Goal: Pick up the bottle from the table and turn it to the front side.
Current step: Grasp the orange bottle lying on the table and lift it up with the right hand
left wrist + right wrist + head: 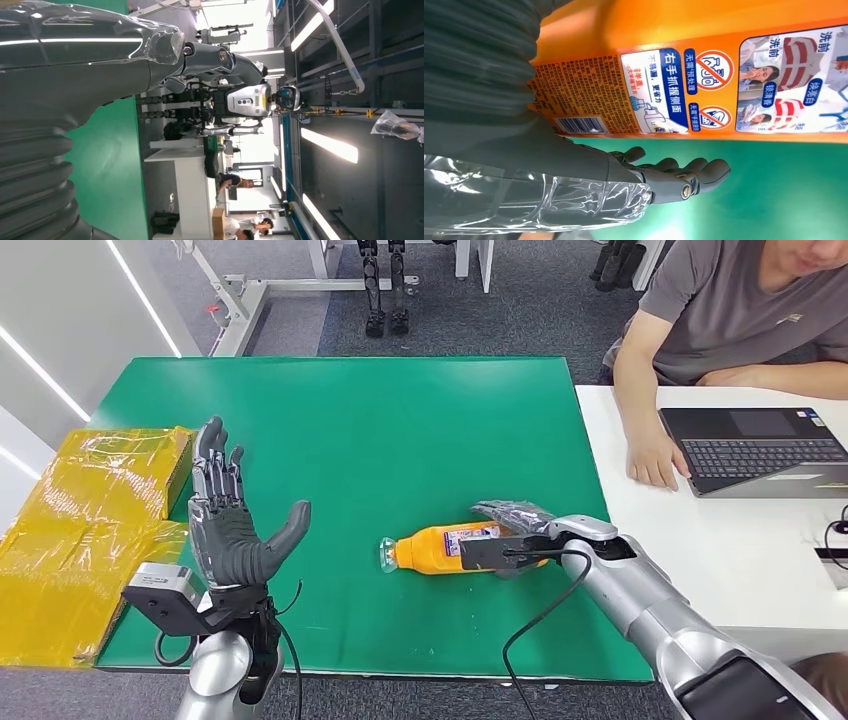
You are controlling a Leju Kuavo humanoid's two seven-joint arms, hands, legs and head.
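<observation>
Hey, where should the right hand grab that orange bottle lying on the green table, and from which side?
Probably around the broad labelled body, not the narrow neck. The bottle lies on its side on the table, cap end toward the left hand, base end toward the right hand. Coming from the base end, fingers wrapping across the body, suits this pose; the neck looks too slim for a steady turn.
</observation>
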